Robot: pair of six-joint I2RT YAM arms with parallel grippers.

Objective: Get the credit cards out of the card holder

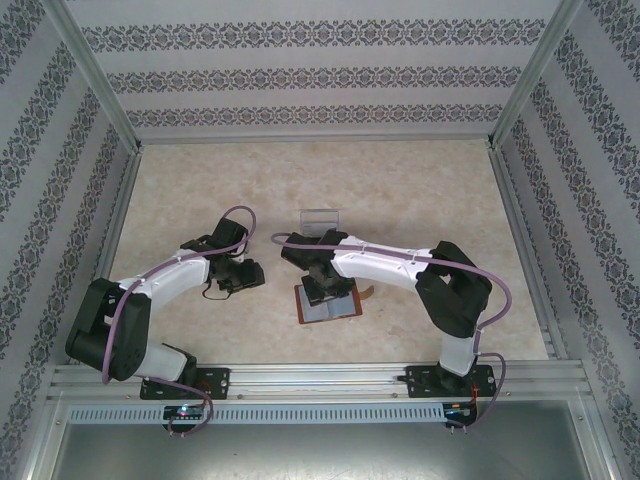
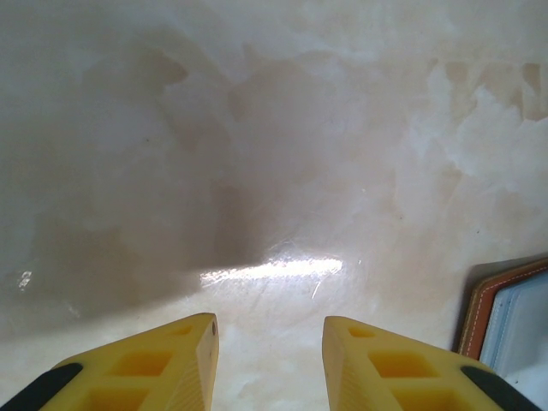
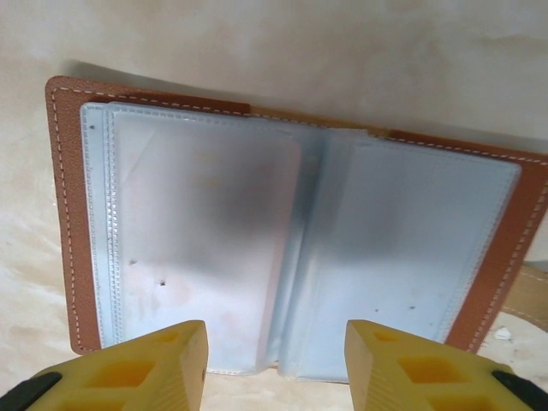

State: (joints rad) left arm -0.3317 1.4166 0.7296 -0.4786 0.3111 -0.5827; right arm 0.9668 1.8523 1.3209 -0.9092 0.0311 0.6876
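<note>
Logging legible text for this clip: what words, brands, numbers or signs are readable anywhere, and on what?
None readable.
The open card holder shows frosted sleeves and stitched leather, with no print.
The clear tray shows no label at this size.
The walls carry only an ornamental pattern, no letters.

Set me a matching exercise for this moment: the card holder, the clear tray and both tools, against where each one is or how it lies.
Things:
1. card holder
2. clear tray
3. left tool
4. right tool

Places or states:
A. over bare table, left of the card holder
B. lying spread open
C. right above the open card holder
D. farther back, beyond the card holder

Pairs: 1-B, 2-D, 3-A, 4-C
</note>
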